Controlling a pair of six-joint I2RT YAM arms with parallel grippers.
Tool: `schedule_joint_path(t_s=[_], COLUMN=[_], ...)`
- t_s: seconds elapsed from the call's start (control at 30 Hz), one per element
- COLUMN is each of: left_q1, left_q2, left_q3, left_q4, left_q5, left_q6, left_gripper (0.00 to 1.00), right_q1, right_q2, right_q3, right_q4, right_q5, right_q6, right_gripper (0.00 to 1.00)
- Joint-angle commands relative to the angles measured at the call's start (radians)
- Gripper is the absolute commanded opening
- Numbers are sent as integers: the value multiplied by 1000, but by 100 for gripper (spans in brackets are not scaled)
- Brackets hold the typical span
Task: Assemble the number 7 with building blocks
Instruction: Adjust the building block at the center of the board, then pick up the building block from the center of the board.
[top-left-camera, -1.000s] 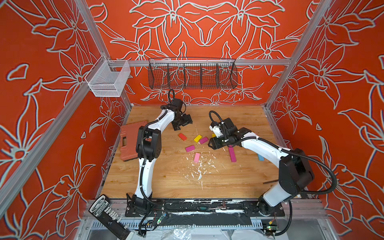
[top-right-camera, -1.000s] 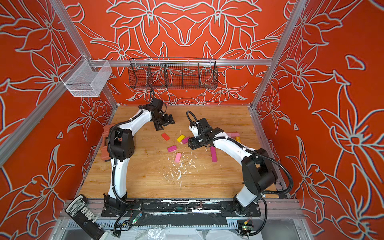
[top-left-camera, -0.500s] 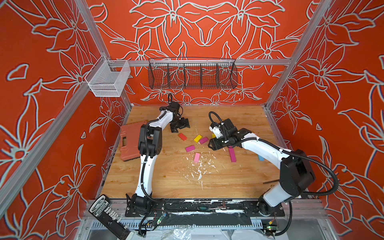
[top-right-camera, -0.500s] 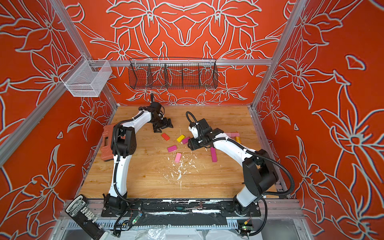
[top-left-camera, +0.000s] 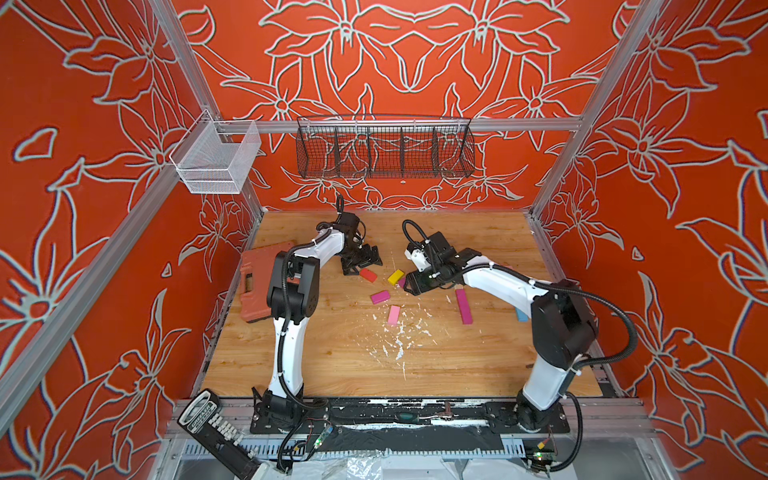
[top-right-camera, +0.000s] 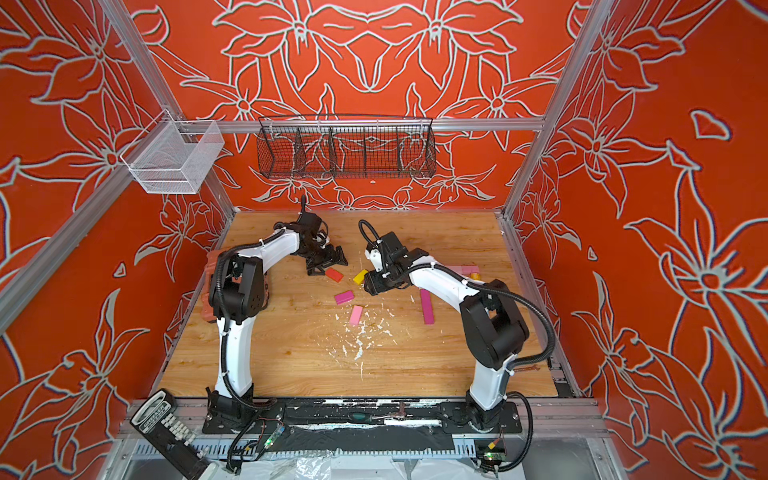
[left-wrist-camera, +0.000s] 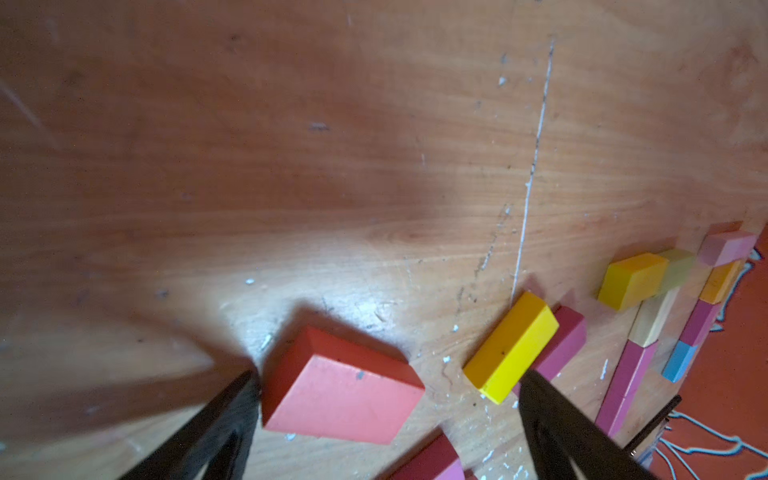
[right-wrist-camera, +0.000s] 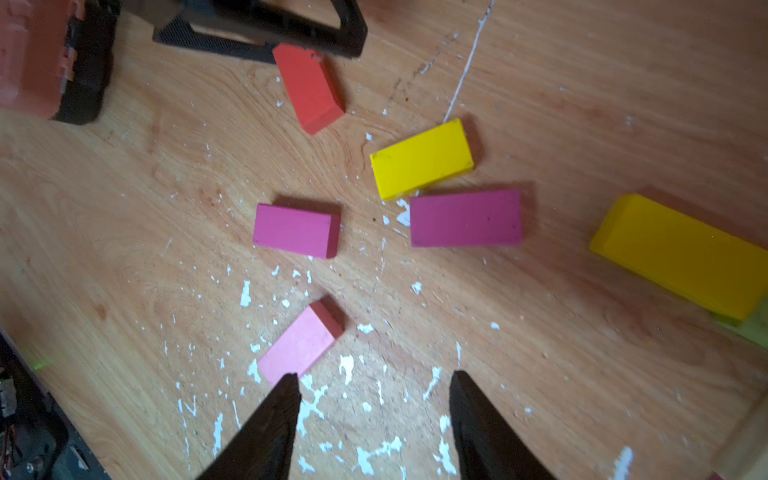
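table (top-left-camera: 457, 365): pale wood-grain board, its middle flecked with white chips.
left arm (top-left-camera: 286, 353): white links and black joints. It rises from the near rail, folds at a raised elbow and reaches toward the far middle.
right arm (top-left-camera: 498, 284): same build, with the elbow high at the near right and the forearm stretched low toward the centre.
light pink block (top-left-camera: 394, 314): flat matte bar, nearest of the loose ones, lying among the chips.
number 7 (top-right-camera: 426, 307): painted blocks laid end to end beside and under the right forearm. The magenta stem (top-left-camera: 464, 306) lies flat, and the top bar (top-right-camera: 467, 269) is mostly hidden.
magenta block (top-left-camera: 380, 296): short, square-edged, lying alone.
right end effector (right-wrist-camera: 374, 376): black tapered fingers apart over bare table, nothing between them, one tip near the light pink block.
yellow block (top-left-camera: 395, 276): glossy, just beside a second magenta block (right-wrist-camera: 465, 218).
red block (top-left-camera: 368, 274): flat, lying between the left fingers.
left end effector (left-wrist-camera: 386, 382): fingers spread wide, straddling the red block, not clamped.
tool case (top-left-camera: 257, 286): red-brown ribbed plastic at the far left edge.
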Motion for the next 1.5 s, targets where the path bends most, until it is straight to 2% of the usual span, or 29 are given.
schedule_joint_path(t_s=[0.0,0.13,0.3,0.43,0.7,0.87,1.1,1.2,1.47], left_q1=[-14,-12,37,68,73,77,81,81,83], left_q2=[3,-43,-185,-271,-392,-449,-501,-517,-555], left_q3=[-61,-102,-227,-293,-391,-437,-477,-490,-503], left_q4=[-22,0,71,79,88,93,97,98,76], left_q5=[39,65,-28,-42,-55,-48,-43,-44,-59], left_q6=[0,-11,-101,-105,-99,-92,-86,-85,-74], left_gripper=[96,95,96,96,96,96,97,97,97], right_q1=[6,6,5,5,8,21,20,18,17], right_q2=[86,198,297,325,388,385,407,430,550], right_q3=[90,209,301,325,412,434,476,517,692], right_q4=[-45,-93,-131,-108,-151,-182,-217,-225,-336], right_q5=[-16,1,15,8,6,124,159,173,113], right_q6=[49,83,131,155,144,-4,-240,-282,-353], right_gripper=[60,60,60,60,59,61,67,68,71])
